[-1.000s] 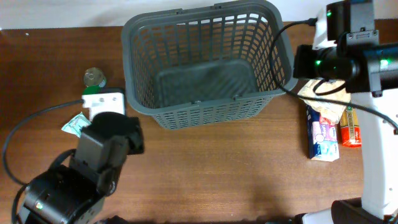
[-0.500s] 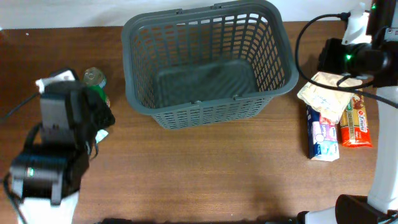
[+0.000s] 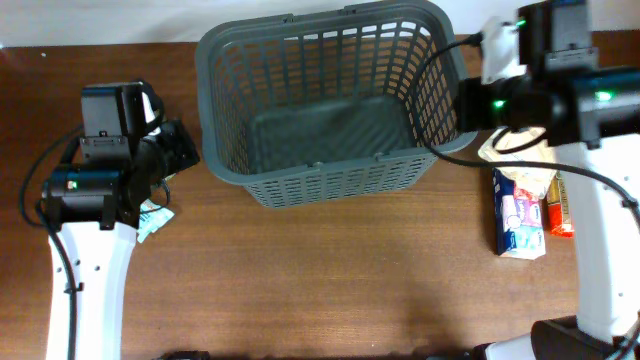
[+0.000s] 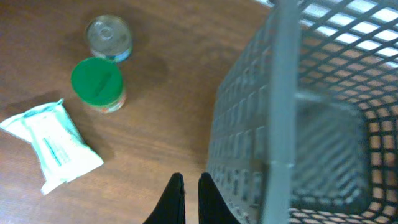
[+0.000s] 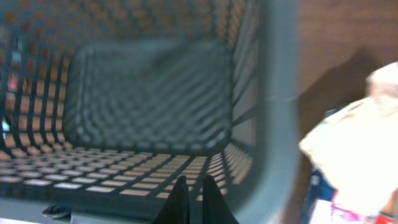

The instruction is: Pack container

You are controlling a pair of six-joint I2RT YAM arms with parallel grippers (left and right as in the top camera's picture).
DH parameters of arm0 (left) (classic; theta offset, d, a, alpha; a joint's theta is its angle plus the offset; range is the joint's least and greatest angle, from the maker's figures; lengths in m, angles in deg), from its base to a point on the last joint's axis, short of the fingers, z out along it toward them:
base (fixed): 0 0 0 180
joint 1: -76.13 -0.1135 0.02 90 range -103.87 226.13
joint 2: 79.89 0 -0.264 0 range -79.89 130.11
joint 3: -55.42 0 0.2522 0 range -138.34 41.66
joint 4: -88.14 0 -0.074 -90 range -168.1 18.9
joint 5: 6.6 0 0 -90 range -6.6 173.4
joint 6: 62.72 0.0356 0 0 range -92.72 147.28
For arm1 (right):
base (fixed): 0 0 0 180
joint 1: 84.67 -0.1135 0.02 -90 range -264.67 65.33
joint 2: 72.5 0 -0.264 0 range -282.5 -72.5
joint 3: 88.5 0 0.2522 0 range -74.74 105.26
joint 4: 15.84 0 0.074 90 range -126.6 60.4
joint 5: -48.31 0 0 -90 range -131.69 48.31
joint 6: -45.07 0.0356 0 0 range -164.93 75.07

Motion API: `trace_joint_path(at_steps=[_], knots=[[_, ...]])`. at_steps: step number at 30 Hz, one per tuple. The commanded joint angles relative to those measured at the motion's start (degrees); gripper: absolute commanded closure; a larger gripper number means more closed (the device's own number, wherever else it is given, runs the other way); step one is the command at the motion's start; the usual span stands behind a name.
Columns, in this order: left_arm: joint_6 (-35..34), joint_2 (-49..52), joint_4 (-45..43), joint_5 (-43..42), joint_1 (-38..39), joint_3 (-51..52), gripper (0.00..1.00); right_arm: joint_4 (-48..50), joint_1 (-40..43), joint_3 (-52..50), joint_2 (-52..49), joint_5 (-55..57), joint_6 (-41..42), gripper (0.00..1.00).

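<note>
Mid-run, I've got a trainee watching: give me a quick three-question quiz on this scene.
1. True or false: the container is empty.
2. What stands right next to the green-lidded jar on the table? A) tin can B) bottle C) bowl
3. Fill in: the left gripper holds ____.
Key: 1 true; 2 A; 3 nothing.

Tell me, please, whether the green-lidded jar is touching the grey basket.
Apart. The left wrist view shows a wide strip of bare table between the green-lidded jar and the slotted wall of the basket.
</note>
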Motion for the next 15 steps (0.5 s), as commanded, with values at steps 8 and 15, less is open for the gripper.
trace_joint_path(at_steps=[8,15], knots=[[2.4,-4.1,-0.3,-3.3,-0.3,0.1,0.98,-0.6,-6.1,-5.7,-4.0,4.2,0.2,0.96],[2.4,-7.1,-0.3,-3.3,-0.3,0.1,0.98,-5.3,-6.1,-5.7,-4.0,3.7,2.2,0.96]])
